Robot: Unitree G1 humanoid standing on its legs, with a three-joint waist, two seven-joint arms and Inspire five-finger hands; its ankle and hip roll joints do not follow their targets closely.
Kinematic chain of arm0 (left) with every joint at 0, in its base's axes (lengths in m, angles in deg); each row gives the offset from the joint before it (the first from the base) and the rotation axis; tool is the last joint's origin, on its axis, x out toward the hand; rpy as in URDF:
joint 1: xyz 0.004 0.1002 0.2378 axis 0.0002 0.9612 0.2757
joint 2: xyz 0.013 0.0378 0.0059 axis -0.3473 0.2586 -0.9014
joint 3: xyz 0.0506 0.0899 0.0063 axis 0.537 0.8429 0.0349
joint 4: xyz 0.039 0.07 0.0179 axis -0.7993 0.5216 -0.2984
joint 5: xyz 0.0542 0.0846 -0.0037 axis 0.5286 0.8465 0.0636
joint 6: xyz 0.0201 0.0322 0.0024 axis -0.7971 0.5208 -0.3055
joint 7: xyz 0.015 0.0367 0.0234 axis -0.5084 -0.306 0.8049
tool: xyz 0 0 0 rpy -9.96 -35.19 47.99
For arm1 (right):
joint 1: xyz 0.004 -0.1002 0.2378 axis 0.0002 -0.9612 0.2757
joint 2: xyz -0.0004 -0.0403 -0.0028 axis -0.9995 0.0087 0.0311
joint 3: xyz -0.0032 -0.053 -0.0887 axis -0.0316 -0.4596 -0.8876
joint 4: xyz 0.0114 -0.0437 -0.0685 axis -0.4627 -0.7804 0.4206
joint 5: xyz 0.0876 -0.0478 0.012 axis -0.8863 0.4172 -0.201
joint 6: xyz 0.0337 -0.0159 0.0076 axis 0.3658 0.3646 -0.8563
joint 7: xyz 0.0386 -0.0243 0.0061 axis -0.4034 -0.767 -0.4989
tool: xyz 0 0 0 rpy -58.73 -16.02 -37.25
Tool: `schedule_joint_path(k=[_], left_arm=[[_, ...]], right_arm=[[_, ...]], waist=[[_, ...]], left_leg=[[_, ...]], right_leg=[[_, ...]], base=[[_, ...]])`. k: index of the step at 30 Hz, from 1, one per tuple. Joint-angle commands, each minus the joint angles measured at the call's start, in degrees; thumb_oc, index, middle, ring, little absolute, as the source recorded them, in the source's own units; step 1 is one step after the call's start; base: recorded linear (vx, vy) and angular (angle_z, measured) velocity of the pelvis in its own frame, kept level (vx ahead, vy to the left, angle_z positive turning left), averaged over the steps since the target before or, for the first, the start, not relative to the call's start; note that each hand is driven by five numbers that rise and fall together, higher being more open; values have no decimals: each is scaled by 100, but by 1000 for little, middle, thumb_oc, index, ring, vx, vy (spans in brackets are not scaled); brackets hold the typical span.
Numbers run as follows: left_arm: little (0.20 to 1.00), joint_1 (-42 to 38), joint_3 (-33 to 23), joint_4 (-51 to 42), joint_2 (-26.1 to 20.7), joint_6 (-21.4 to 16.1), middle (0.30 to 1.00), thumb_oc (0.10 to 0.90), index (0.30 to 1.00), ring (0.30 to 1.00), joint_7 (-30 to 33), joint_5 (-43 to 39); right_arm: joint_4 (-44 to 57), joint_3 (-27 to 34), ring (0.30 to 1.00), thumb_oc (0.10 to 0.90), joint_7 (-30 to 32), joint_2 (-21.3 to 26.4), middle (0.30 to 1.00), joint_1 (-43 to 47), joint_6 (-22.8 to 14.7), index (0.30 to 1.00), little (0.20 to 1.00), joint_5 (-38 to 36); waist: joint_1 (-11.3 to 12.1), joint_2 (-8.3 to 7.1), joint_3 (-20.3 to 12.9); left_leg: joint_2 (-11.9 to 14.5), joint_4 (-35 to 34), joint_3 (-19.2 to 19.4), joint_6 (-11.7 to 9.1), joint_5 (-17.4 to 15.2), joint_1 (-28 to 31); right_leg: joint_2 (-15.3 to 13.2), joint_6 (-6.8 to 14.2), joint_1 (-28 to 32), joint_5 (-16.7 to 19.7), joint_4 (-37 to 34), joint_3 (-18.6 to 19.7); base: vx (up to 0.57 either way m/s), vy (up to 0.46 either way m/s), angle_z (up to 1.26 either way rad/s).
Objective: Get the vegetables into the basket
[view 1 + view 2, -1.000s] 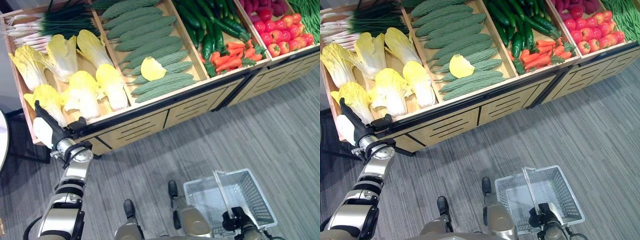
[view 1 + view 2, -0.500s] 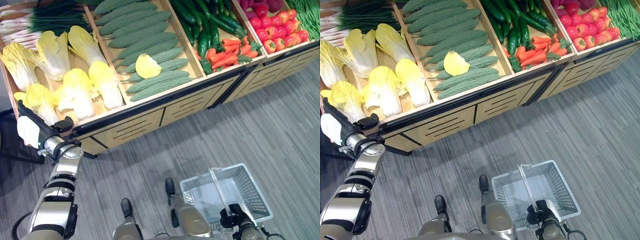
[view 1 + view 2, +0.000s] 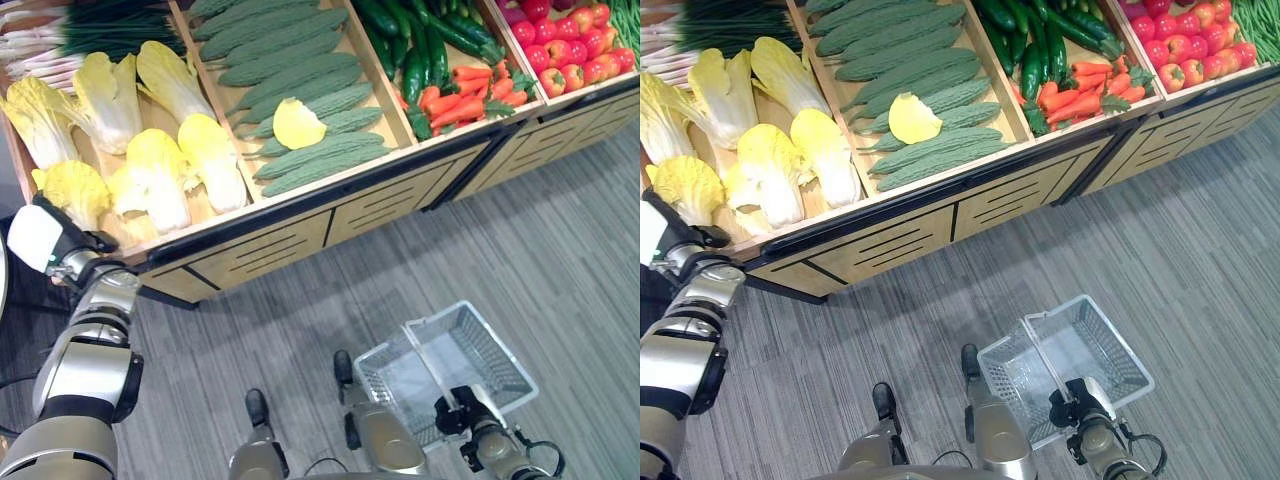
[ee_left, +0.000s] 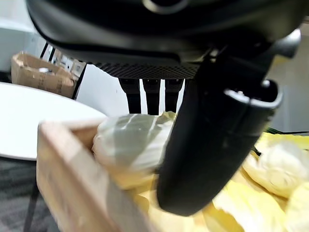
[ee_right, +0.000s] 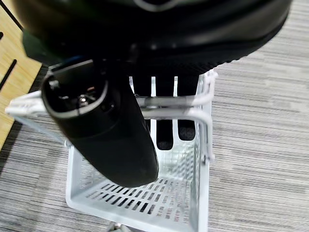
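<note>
Grey carpet is lying below the produce stand (image 3: 300, 215). We are reaching our left hand (image 3: 45, 240), fingers straight, toward a cabbage (image 3: 72, 190); our right hand (image 3: 1080, 405) is gripping the basket (image 3: 500, 365) handle.

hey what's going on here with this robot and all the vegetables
A humanoid robot stands at a wooden produce stand. Its right robot hand is curled round the handle of a white basket, which has nothing in it. Its left robot hand reaches to the near corner of the bin of yellow cabbages, with its fingers straight over the nearest cabbage, not yet closed on it. No vegetable has reached the basket.
</note>
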Motion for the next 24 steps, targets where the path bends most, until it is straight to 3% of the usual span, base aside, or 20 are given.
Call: schedule_joint_path(k=[1, 13, 18, 24], left_arm=[[300, 132, -28, 587, 126, 162, 300, 400, 300, 300, -539, -242], [300, 594, -747, 749, 307, -154, 300, 400, 300, 300, -460, -1103], [300, 629, -897, -1312, 411, -655, 300, 400, 300, 300, 168, -1265], [300, 1118, -1421, -4086, 466, -845, 300, 400, 300, 300, 840, -536]], right_arm=[[-8, -273, 300, 400, -37, 129, 300, -59, -78, 300, 300, 3], [19, -191, 300, 400, -77, 200, 300, -104, -39, 300, 300, 87], [18, 59, 300, 400, -45, 200, 300, -328, -15, 300, 300, 73], [53, 335, 300, 400, -116, 139, 300, -575, -26, 300, 300, 61]], waist=[[60, -254, -47], [48, -230, -84], [128, -212, -166], [194, -271, -302]], left_leg=[[289, 28, -250, -262, -9, 157], [276, 28, -170, -276, -96, 327], [241, 28, -244, -256, -131, 369], [215, 28, -347, -227, -183, 402]], right_leg=[[-565, 683, -306, -269, 577, 368], [-582, 683, -198, -274, 533, 415], [-629, 683, -57, -291, 474, 355], [-673, 697, 91, -303, 401, 259]], base=[[0, 0, 0], [-6, 9, -4], [-10, -10, 3], [-15, -18, 13]])
